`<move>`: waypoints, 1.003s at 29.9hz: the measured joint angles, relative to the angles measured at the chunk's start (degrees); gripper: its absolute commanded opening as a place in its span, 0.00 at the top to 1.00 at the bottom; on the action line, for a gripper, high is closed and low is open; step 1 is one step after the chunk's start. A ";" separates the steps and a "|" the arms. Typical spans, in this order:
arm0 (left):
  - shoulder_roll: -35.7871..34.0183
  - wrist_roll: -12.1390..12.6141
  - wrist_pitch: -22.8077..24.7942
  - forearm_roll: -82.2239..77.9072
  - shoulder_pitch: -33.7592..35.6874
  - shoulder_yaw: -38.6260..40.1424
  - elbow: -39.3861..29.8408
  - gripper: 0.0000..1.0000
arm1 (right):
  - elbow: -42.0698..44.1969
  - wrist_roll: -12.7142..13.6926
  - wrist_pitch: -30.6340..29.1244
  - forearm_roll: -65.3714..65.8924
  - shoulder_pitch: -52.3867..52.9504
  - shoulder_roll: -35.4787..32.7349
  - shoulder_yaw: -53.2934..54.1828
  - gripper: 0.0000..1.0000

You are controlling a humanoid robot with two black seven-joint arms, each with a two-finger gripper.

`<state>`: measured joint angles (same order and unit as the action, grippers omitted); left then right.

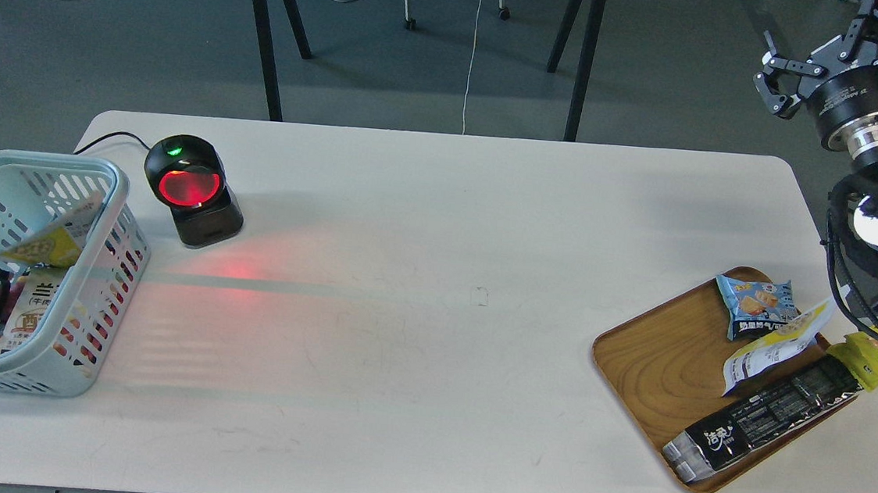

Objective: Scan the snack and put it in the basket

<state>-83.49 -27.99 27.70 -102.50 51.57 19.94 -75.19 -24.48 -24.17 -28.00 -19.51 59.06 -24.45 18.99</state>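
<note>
Table (416,339): we work at a long white table, the blue basket at our left end and a wooden tray at our right end, well apart.

Basket (118,198): light-blue, slotted, standing at the table's left edge; several packets already lie inside, one yellow-fronted pouch leaning against the right wall.

Tray (657,365): brown wood, angled at the right edge, carrying three packs.

Right arm and claw (773,77): our right claw hangs high at the upper right, off the table's far corner, fingers apart and holding nothing.

Left claw: out of sight; only a dark sliver shows at the left edge beside the basket.

Scanner (191,188): black, its red window lit and facing the open table, just right of the basket, throwing a red glow on the tabletop.

Long black pack (766,421): lies along the tray's near right edge, partly over the rim.

Snack (780,344): the silvery-white pouch with the yellow panel lies tilted on the tray, between the light-blue packet (756,303) and the black pack, touching only the light-blue packet.

Snack and claw: the pouch sits below and nearer to us than the open right claw, clearly apart from it.

Step in hand, our judgement: reach and pick. We should come down on the pouch's free upper edge, clear of its neighbours, pinch the seam firmly, then carry the printed side across to the red window before the basket.
</note>
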 measured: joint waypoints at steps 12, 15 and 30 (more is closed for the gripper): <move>9.23 0.00 -4.69 42.37 1.98 7.96 3.91 0.00 | 0.08 -0.01 0.53 0.04 0.74 -0.49 3.91 0.01; 16.83 1.33 -4.31 52.48 3.74 8.82 9.42 0.00 | 0.32 0.41 1.47 0.02 0.98 -0.70 6.31 0.01; 52.52 6.74 0.19 105.98 4.88 17.14 45.48 0.00 | -0.17 5.76 1.56 -0.55 0.84 -0.81 13.18 0.01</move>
<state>-30.97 -21.25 27.90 3.48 56.46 37.08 -29.71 -24.65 -18.42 -26.43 -20.06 59.90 -25.27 32.18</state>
